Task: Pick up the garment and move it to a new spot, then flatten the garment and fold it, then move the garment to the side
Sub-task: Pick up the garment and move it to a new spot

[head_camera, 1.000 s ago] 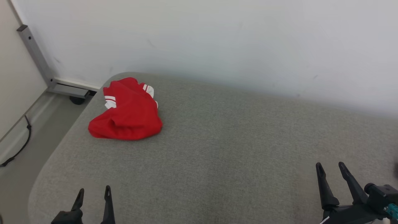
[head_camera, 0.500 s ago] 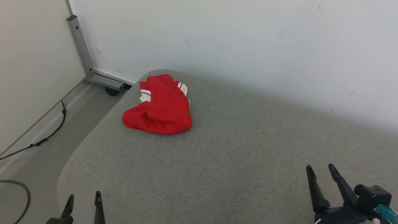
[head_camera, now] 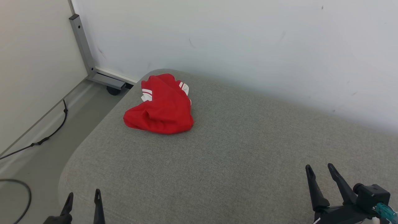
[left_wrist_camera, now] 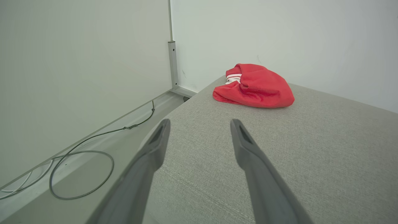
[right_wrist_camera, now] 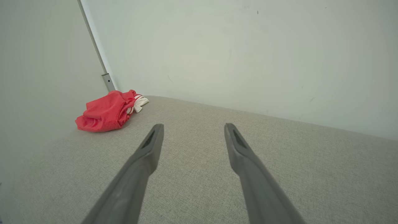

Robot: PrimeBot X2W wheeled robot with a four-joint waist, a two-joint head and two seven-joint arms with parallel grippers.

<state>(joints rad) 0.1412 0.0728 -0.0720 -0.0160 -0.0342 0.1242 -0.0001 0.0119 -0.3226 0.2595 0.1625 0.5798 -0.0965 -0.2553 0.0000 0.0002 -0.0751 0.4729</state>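
Note:
A red garment (head_camera: 160, 107) with white stripes lies crumpled at the far left corner of the grey fabric surface (head_camera: 236, 149). It also appears ahead in the left wrist view as the garment (left_wrist_camera: 255, 87) and far left in the right wrist view as the garment (right_wrist_camera: 107, 111). My left gripper (head_camera: 83, 196) stands open at the near left edge, well short of the garment, with nothing between its fingers. My right gripper (head_camera: 319, 168) stands open at the near right, far from the garment, also holding nothing.
White walls close the back and the left. A grey metal post (head_camera: 81, 43) with a base and a caster (head_camera: 112, 90) stands by the surface's far left corner. Dark cables (head_camera: 34, 143) lie on the floor strip to the left, beyond the surface's rounded edge.
The head camera has turned left, so the whole picture shifted right, mostly in the first half second. The garment lies as before and both grippers stay open.

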